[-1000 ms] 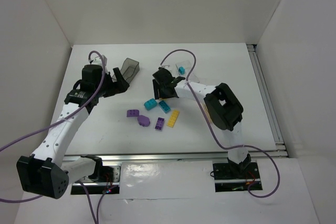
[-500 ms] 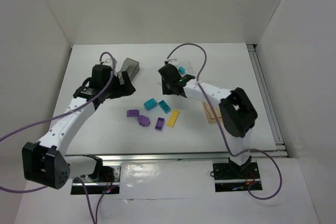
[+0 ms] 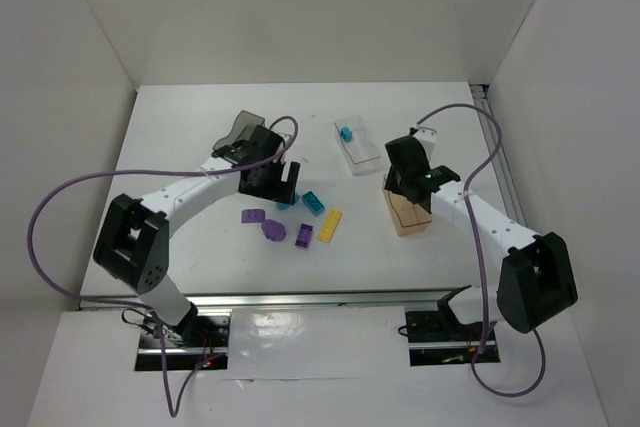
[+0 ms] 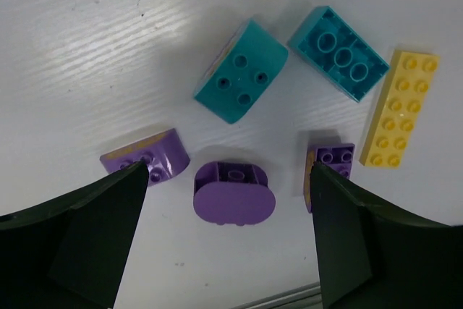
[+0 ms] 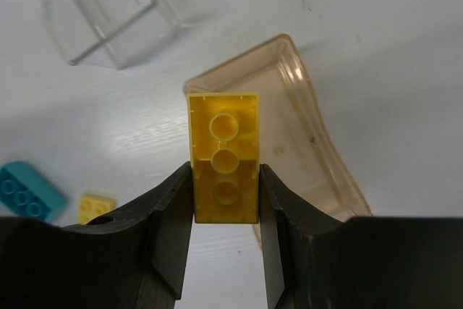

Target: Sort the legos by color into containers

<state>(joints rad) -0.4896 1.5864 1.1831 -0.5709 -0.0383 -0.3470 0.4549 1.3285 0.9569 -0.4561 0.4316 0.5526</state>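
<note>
Both arms have swung over: from above, the right tool (image 3: 405,179) hangs over the amber tub (image 3: 412,219) near the surface's right edge, the left tool (image 3: 283,183) over loose legos (image 3: 330,225) mid-surface. Left wrist: jaws spread, empty. Right wrist: yellow brick (image 5: 224,168) clamped; best lowered inside the rim before release. No legible writing.

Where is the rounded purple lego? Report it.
Left wrist view, bottom centre: the rounded purple lego lies between a curved purple brick and a small purple brick.
</note>
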